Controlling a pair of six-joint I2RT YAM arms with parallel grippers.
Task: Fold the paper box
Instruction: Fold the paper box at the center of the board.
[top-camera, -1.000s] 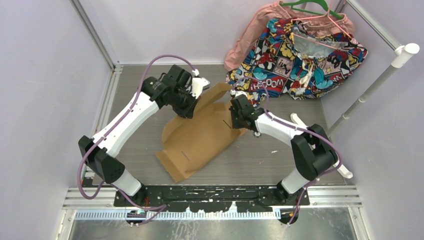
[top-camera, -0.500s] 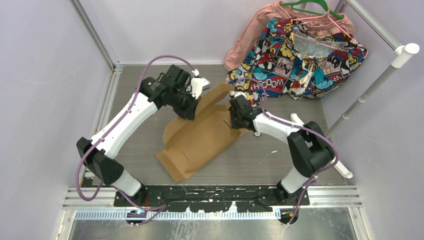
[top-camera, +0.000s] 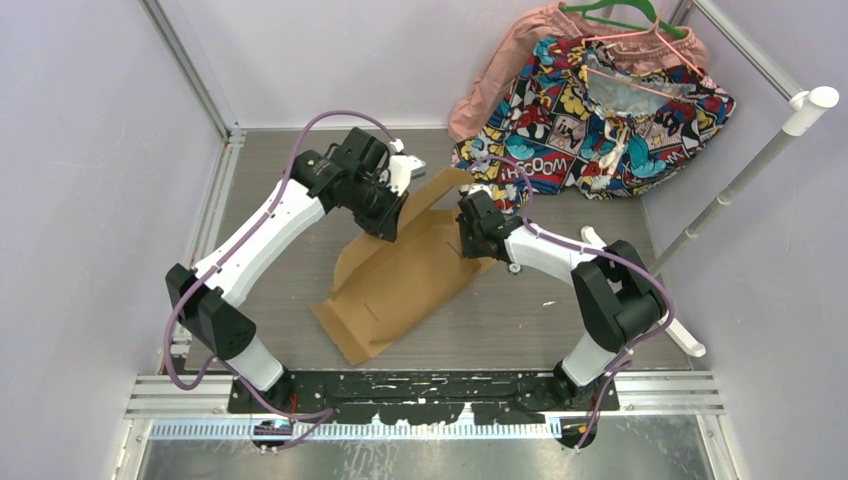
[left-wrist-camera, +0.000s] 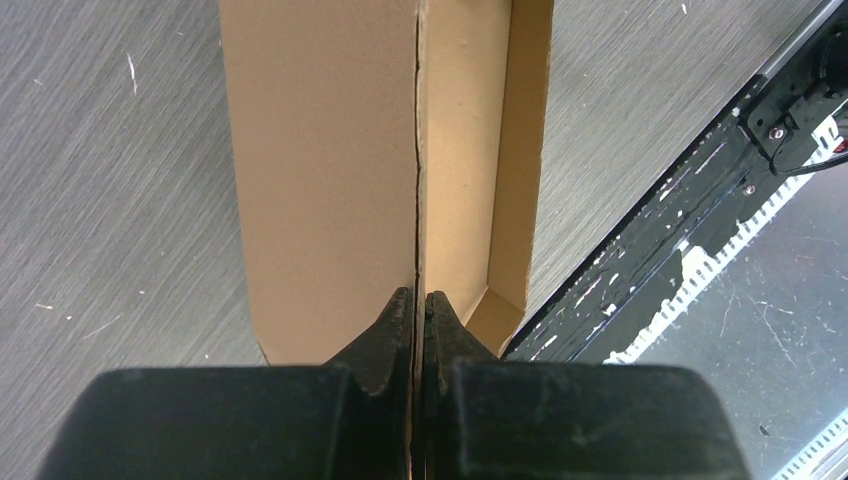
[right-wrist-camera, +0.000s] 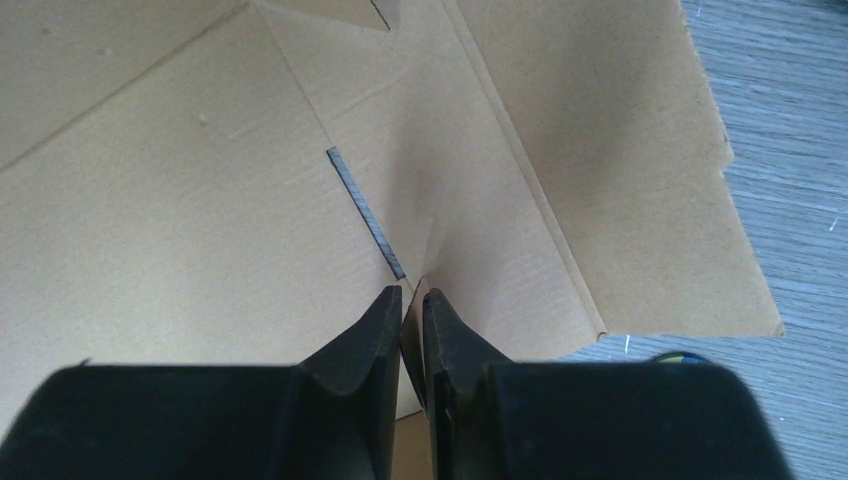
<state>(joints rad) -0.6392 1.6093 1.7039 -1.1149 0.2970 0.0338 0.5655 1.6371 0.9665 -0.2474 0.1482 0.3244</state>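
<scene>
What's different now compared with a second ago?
The left arm swung slightly rightward, its jaws pinching the cardboard sheet, tipping the far flap more upright, so it looks narrower from above. The right arm kept its pinch on the sheet's right edge; the near end and the clothes stayed put.

left pincer clamped tight, right pincer pinching

On the grey desk the brown paper box lies mostly flat, its far-left flap raised where the left tool meets it, the right tool at its right edge, a comic-print cloth behind.
</scene>
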